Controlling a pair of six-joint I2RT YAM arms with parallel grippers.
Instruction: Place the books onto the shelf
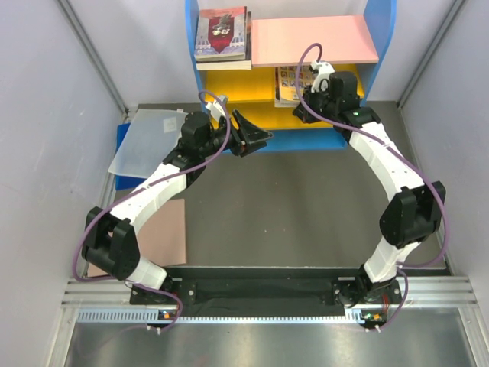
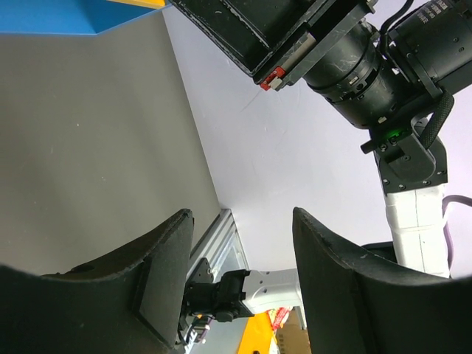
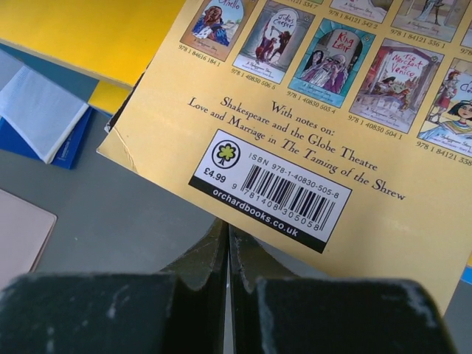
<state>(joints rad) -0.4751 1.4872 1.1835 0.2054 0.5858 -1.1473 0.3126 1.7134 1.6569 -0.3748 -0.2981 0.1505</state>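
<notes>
The shelf (image 1: 384, 46) stands at the table's far edge, with a pink top board (image 1: 313, 40) and yellow boards below. A stack of books (image 1: 222, 34) lies on its upper left. The yellow picture-grid book (image 1: 286, 84) rests on a yellow board and juts over its front edge. My right gripper (image 1: 306, 105) is shut, and its tips (image 3: 227, 225) meet the near edge of that book (image 3: 295, 110) below the barcode, with nothing showing between them. My left gripper (image 1: 256, 138) hovers open and empty in front of the shelf, fingers (image 2: 166, 273) wide apart.
A translucent plastic folder on a blue board (image 1: 149, 141) lies at the left, also visible in the right wrist view (image 3: 40, 110). A brown cardboard sheet (image 1: 164, 229) lies under the left arm. The right arm's wrist fills the top of the left wrist view.
</notes>
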